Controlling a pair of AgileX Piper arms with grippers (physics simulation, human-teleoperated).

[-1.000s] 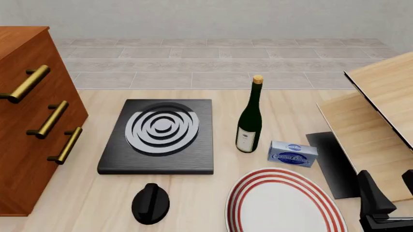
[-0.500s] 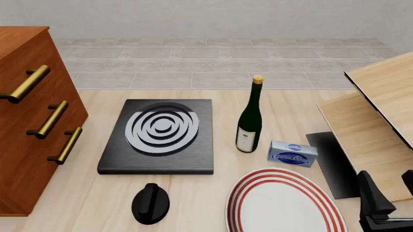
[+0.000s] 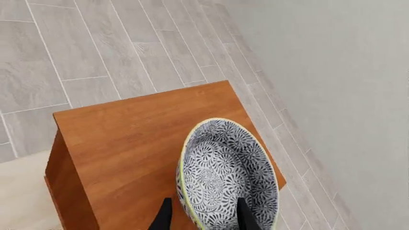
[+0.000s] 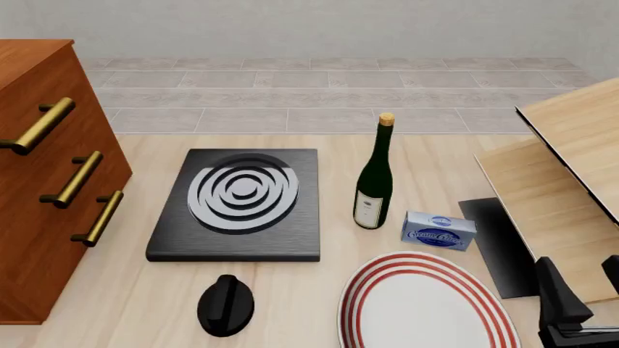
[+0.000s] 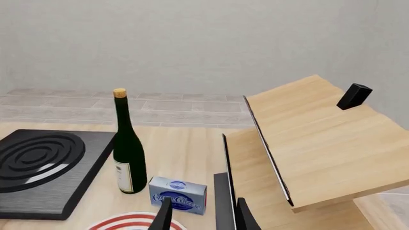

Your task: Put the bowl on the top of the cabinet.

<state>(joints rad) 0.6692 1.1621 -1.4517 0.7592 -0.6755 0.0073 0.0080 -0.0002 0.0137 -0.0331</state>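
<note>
Bowl [image 3: 227,177] rim cropped between tool [image 3: 203,216] fingers

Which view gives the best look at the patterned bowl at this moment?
The left wrist view. There the bowl fills the lower frame, tilted on edge between the left gripper's fingertips, above the cabinet's top. The front view shows only the cabinet's drawer side and no bowl; the right wrist view shows no bowl either.

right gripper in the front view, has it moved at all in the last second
No. The right gripper sits in the same spot at the lower right corner, beside the striped plate and the dark mat, as in both earlier front pictures.
</note>
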